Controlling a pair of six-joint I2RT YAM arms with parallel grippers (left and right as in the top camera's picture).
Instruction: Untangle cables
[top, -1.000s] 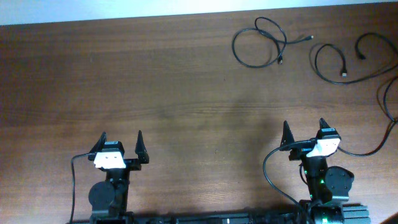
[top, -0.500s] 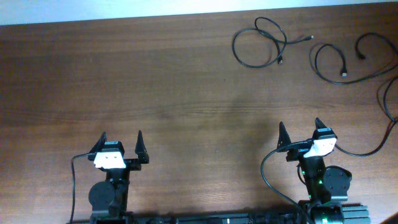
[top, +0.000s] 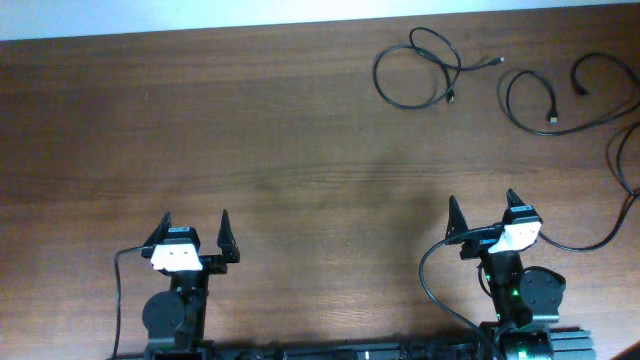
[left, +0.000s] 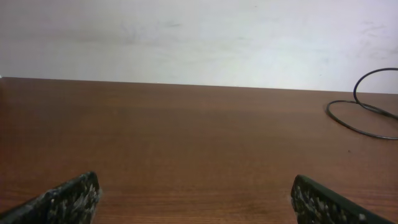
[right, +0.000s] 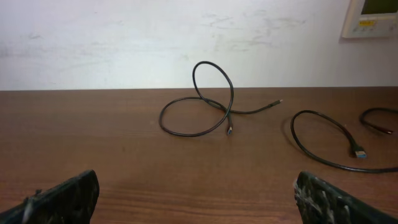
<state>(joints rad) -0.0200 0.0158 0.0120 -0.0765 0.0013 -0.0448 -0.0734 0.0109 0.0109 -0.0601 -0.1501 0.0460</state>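
Observation:
Thin black cables lie loose at the far right of the table. One cable (top: 377, 78) makes a double loop, and in the right wrist view this looped cable (right: 193, 135) has one coil standing upright. A second cable (top: 508, 98) curves to the right of it, and the metal plug (right: 359, 152) shows. The left wrist view catches a cable loop (left: 328, 108) at its right edge. My left gripper (top: 196, 216) and right gripper (top: 482, 202) sit near the front edge, the right one close to a loose cable. Both are open and hold nothing, as the left gripper (left: 196, 194) and right gripper (right: 196, 194) show up close.
The brown wooden table (top: 250, 130) ends at a white wall (right: 124, 37) behind the cables. A wall panel (right: 373, 15) hangs at the upper right. A loose black cable (top: 600, 240) runs from near the right gripper toward the table's right edge.
My right gripper has shifted slightly to the left. The left arm and the cables have not moved.

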